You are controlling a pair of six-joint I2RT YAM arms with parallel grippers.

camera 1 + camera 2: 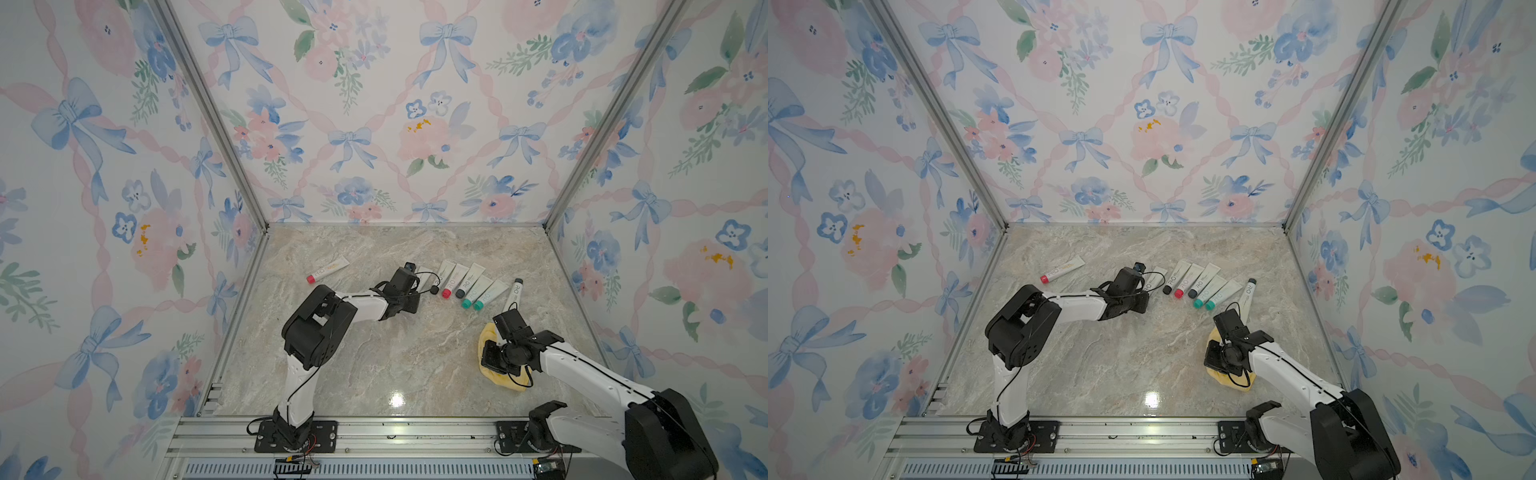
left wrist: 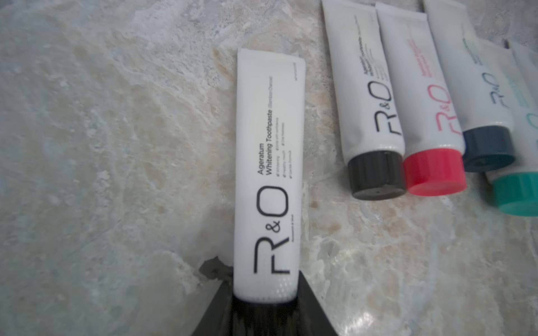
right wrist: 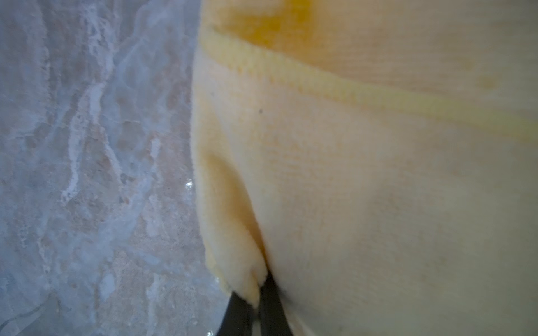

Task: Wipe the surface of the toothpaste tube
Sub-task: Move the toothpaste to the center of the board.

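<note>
Nearest the front rail, my right gripper (image 3: 259, 288) is clamped on a fold of the yellow cloth (image 3: 364, 189), which bunches on the marble tabletop (image 1: 395, 353) at the right side. Further in and to the left, my left gripper (image 2: 263, 291) is closed on the cap end of the R&O whitening toothpaste tube (image 2: 269, 160); the cap itself is hidden between the jaws. The tube's long axis runs straight out from those jaws toward the back wall, printed face up. Whether it rests on the marble or hangs just clear, I cannot tell. So the face to be wiped lies leftward and away from the cloth, and I judge my right arm must carry the cloth across. Just beside the held tube, on the cloth's side, lies a row of other tubes (image 1: 469, 281), caps toward the front, which the sweep should clear. Farthest left, a red-capped tube (image 1: 328, 270) lies well apart.
</note>
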